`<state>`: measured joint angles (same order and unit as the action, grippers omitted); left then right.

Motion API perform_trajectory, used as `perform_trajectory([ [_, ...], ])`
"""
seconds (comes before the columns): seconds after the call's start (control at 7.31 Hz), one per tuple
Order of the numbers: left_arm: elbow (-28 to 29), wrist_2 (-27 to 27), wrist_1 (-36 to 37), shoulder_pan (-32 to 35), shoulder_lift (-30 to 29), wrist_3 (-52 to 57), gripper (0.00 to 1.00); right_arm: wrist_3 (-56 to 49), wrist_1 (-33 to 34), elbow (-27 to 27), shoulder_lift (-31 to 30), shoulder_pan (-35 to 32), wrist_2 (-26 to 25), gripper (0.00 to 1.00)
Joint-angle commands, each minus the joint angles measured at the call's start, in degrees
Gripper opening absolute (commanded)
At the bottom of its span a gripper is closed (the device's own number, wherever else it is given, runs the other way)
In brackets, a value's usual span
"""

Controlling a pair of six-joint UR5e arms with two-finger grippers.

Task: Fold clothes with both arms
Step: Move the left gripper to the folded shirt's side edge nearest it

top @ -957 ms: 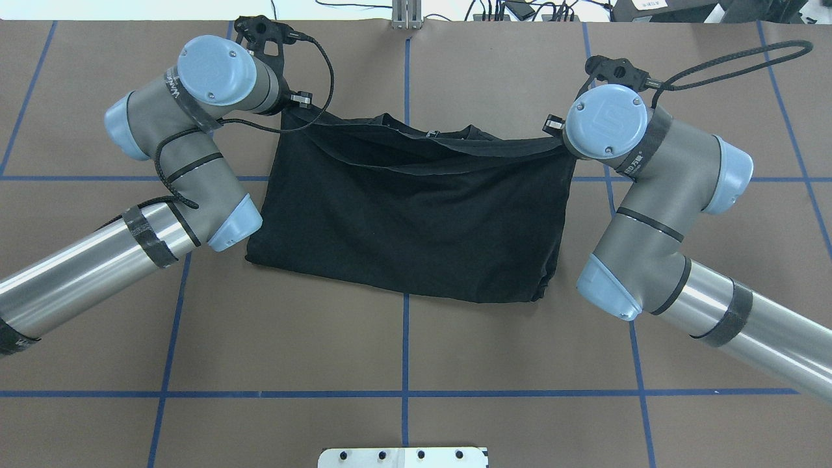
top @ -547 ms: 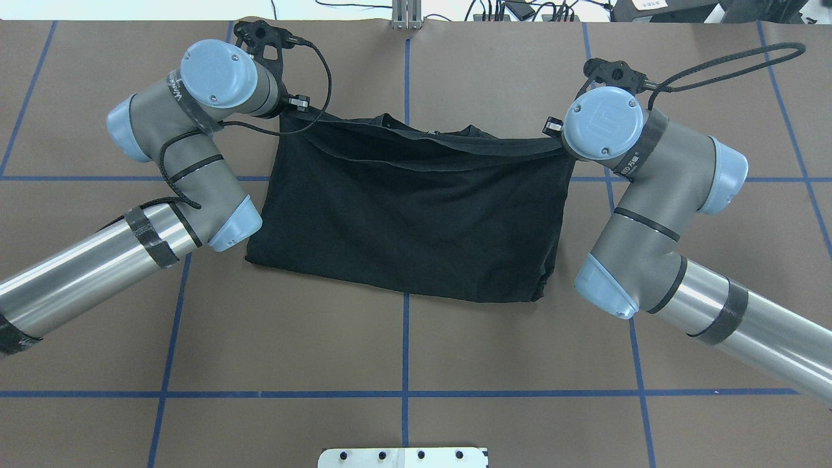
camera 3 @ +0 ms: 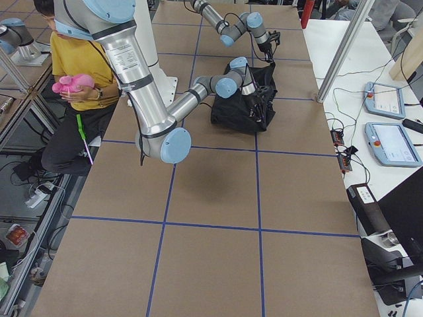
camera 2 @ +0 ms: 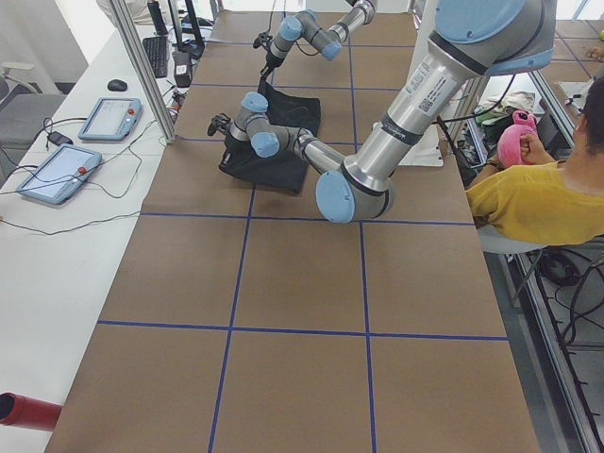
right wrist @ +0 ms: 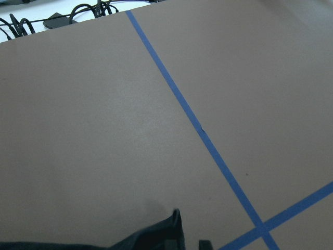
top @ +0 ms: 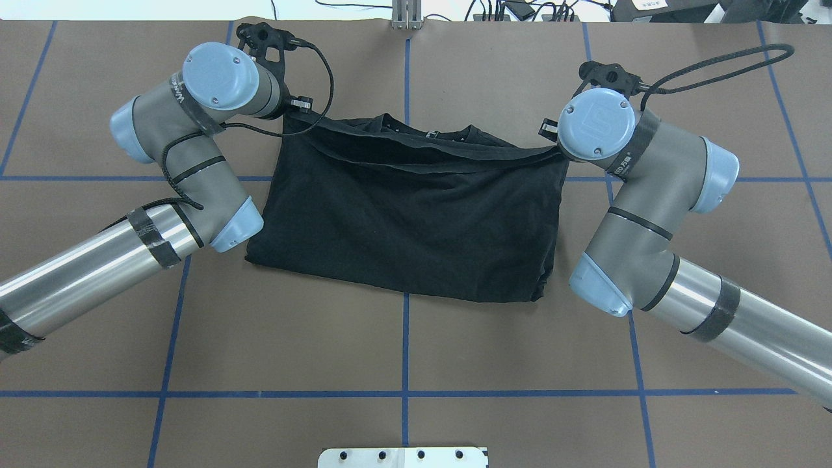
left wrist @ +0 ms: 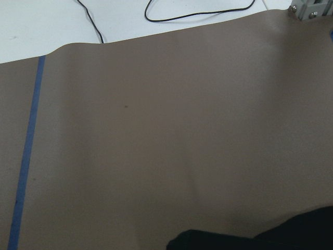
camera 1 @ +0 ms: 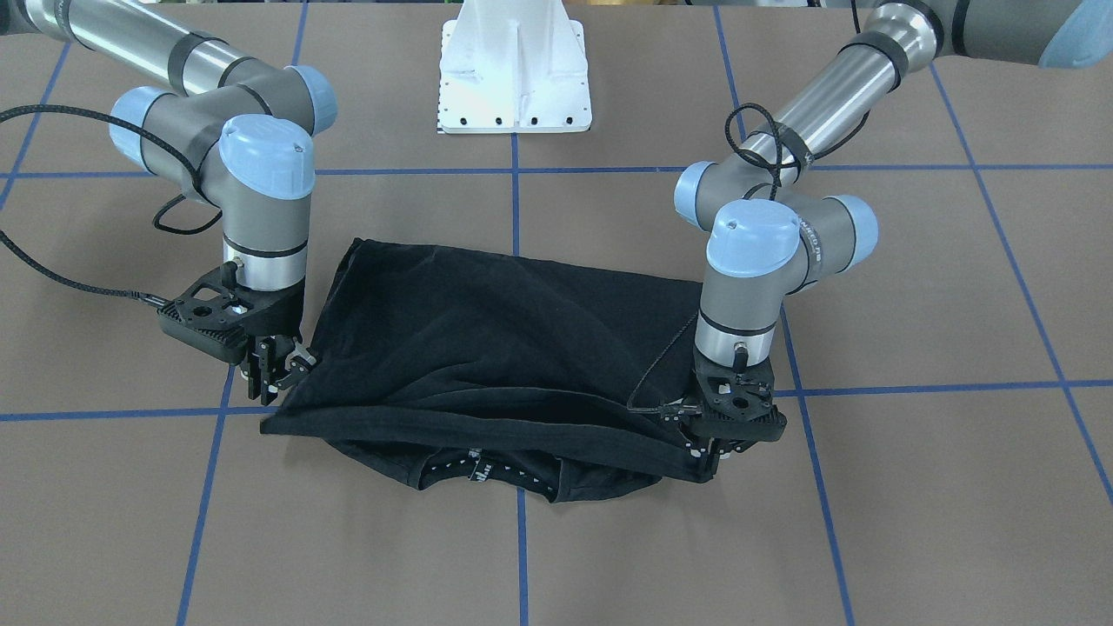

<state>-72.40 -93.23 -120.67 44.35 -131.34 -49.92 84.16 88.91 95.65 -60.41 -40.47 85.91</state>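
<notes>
- A robotics lab: the left arm [top: 78, 273] and right arm [top: 747, 325] reach over a brown counter [top: 292, 338] gridded with blue tape [top: 260, 393].
- A white base block [camera 1: 515, 78] stands at the counter's edge.
- Two teach pendants [camera 2: 109, 118] lie on a white side bench [camera 2: 38, 245].
- Aluminium frame posts [camera 2: 142, 71] rise beside the counter.
- A seated person [camera 2: 543, 203] is alongside.

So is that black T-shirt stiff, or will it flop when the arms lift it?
Probably floppy: the T-shirt sags in soft folds between the left gripper and right gripper releasing its edge. Likely light, since two small pinches held that edge up. Pushed, it would probably bunch, judging by its creases.
</notes>
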Motion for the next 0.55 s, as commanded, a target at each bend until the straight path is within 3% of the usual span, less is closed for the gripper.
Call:
perform_trajectory([
  [0.0, -2.64, -4.98, -3.78, 0.38, 1.34, 5.86, 1.0, -5.2, -0.05, 1.81, 0.64, -1.96, 7.39, 1.0],
  [0.41, -23.06, -11.41, -4.05, 0.38, 15.01, 5.98, 1.0, -6.81, -0.05, 5.68, -0.32, -2.15, 8.75, 1.0],
])
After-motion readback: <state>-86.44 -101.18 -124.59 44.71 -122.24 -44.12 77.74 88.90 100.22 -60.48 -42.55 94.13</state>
